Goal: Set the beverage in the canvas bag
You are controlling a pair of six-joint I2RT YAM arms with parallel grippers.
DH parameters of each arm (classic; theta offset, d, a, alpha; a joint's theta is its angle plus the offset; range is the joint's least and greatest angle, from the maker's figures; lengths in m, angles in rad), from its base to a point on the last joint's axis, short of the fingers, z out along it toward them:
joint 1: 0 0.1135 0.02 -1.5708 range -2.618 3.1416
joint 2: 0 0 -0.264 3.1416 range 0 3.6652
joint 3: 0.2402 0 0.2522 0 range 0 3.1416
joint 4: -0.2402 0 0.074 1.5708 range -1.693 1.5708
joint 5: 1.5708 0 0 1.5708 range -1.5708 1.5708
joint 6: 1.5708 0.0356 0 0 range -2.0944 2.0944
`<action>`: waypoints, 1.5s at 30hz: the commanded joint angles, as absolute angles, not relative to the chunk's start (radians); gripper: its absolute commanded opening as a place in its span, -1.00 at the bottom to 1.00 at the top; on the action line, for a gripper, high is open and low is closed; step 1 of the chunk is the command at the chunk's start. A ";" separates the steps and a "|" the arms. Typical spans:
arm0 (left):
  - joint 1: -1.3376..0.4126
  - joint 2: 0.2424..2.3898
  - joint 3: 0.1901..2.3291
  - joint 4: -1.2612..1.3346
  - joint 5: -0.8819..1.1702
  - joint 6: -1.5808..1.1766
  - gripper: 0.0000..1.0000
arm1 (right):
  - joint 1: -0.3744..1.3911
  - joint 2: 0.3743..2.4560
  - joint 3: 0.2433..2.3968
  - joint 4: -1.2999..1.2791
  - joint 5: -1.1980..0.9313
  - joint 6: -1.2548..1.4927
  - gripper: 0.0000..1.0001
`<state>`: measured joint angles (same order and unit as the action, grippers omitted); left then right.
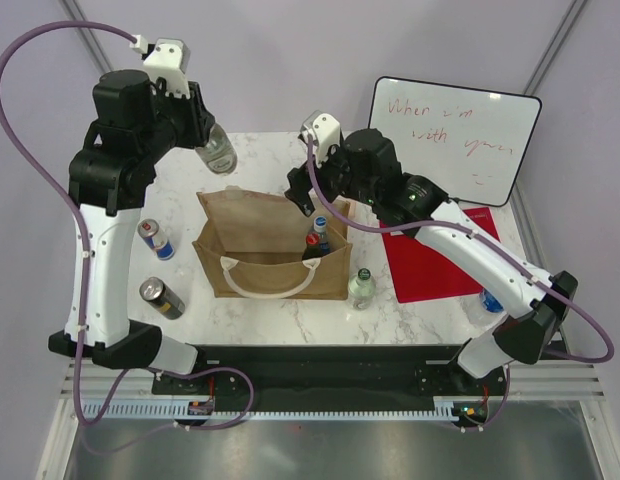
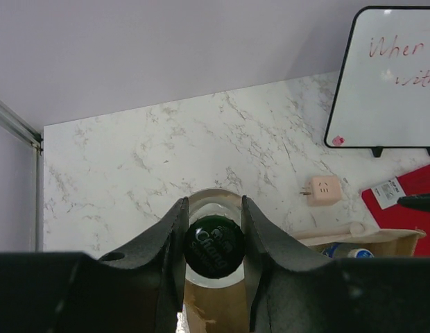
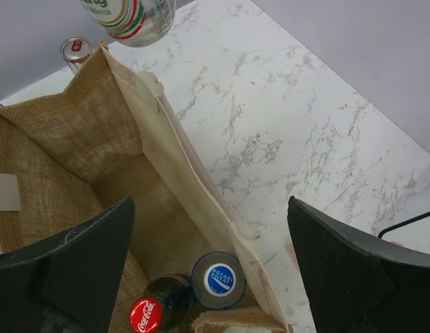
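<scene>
Clear bottle (image 1: 218,152) over the canvas bag's (image 1: 245,218) far edge.
Your left gripper (image 2: 213,202) pinches the bottle's neck; your right gripper (image 3: 209,208) hangs spread wide above the bag.

The canvas bag (image 1: 275,272) stands open, and its left and middle floor is free. A Coca-Cola bottle (image 3: 149,313) and a Pocari Sweat bottle (image 3: 218,279) take the right end, where the right gripper (image 3: 208,208) hangs, jaws wide, over the far wall.

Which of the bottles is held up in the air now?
The clear bottle clamped in the left gripper; the others stand inside the canvas bag or on the table.
</scene>
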<state>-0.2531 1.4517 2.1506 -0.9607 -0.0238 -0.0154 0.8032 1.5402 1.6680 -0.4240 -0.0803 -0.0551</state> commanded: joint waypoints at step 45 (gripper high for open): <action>-0.512 1.095 1.016 0.026 0.091 -0.157 -0.95 | 0.808 1.442 1.486 -0.655 0.140 0.183 0.38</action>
